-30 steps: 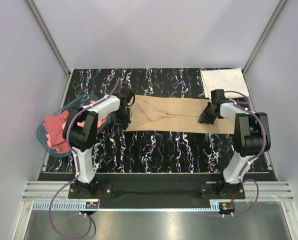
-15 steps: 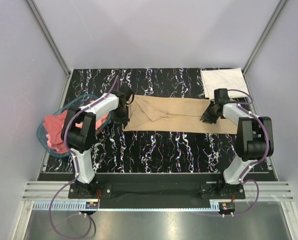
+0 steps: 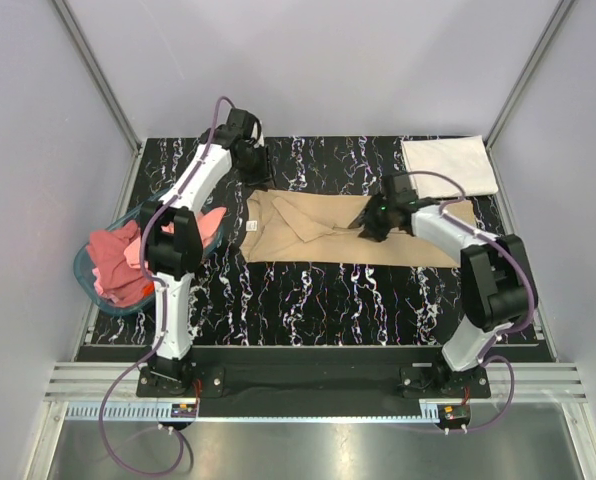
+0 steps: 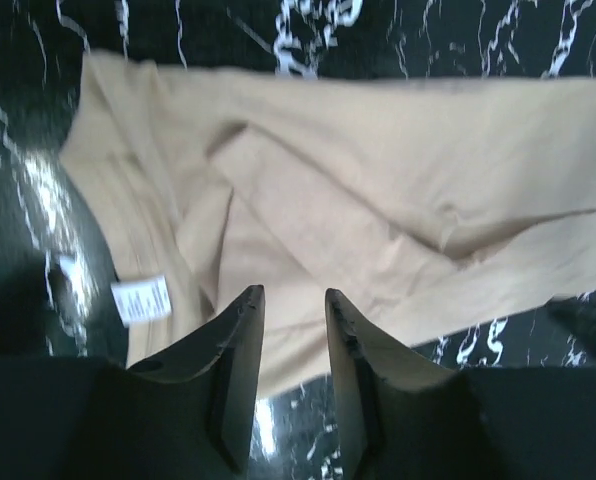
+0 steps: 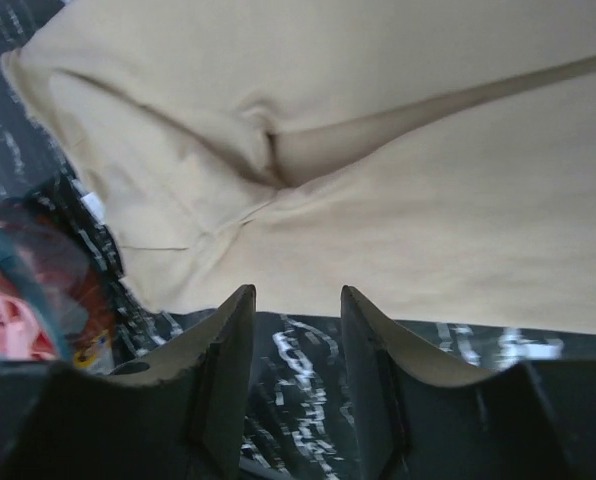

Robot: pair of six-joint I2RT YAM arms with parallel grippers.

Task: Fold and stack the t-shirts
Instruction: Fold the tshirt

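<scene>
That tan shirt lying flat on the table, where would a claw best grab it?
Probably at a corner of the short right end of the tan shirt, coming down from above and from the right. It lies flat as a long strip, so only an edge gives the claw something to pinch, and the left end by the label is bunched in layers.

I'm viewing a lab test cell. Grey panel walls and aluminium rails are enclosing a black marbled tabletop.

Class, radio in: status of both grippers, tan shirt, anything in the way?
Left gripper open, empty. Right gripper open, empty. Tan t-shirt spread, partly folded. Nothing lying on it.
</scene>
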